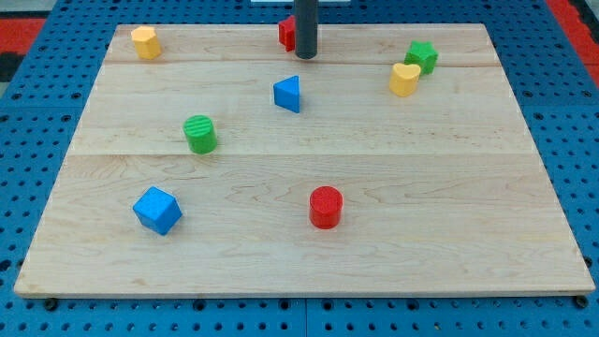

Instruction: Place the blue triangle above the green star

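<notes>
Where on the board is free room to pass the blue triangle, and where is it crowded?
Free: the band between blue triangle and yellow heart, and right of red cylinder. Crowded: green star touches the heart; my tip stands beside a red block.

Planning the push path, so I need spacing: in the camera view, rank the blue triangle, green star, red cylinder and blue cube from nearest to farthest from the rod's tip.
From my tip:
1. blue triangle, just below, slightly left.
2. green star, to the view's right.
3. red cylinder, lower middle.
4. blue cube, lower left.
</notes>
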Motion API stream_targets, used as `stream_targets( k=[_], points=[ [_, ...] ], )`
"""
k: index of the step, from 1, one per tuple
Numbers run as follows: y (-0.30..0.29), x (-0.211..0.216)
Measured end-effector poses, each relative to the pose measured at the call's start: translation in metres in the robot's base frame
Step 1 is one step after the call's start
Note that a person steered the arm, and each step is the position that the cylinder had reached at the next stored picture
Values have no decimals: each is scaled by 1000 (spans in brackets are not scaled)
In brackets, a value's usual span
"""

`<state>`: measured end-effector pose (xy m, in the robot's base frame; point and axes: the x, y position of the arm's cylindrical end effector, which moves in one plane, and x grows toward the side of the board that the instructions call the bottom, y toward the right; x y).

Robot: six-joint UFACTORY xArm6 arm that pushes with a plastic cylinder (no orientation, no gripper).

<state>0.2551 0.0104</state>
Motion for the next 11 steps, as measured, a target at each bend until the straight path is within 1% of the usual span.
stream_targets(
  k=[1, 2, 3, 4, 5, 6, 7, 8, 9, 10, 11],
  points=[
    [4, 27],
    [43, 90],
    [11, 153],
    [-58, 129],
    [-45, 84],
    [18, 57],
    [1, 77],
    [51, 66],
    [76, 43],
    [76, 14],
    [91, -3]
  ],
)
